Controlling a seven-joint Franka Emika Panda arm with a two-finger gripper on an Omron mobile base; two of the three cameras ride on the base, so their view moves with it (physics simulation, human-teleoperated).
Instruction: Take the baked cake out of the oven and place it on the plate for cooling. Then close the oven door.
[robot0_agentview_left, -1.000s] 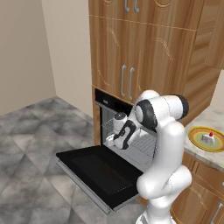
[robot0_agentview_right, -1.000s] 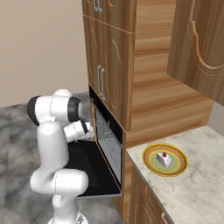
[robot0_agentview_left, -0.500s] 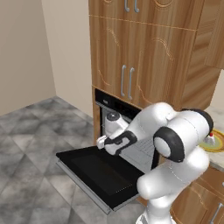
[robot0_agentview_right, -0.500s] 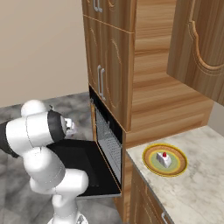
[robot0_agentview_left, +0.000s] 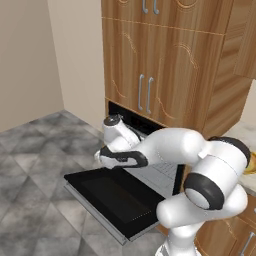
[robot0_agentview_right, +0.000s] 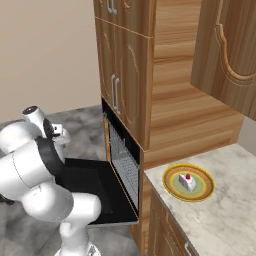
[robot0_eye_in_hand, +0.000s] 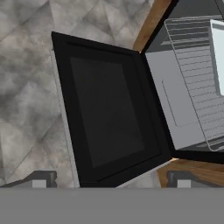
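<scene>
Clear air above the dropped-flat oven door

marble counter, plate on it

Both base views flank the oven door, left and right; hand view looks down on it.

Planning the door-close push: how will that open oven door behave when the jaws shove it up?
The oven door looks like a rigid slab, hanging flat open, so it should probably swing on its hinge rather than flex. Its dark glass window looks smooth, likely slippery under contact. It seems fairly heavy for one open gripper.
</scene>
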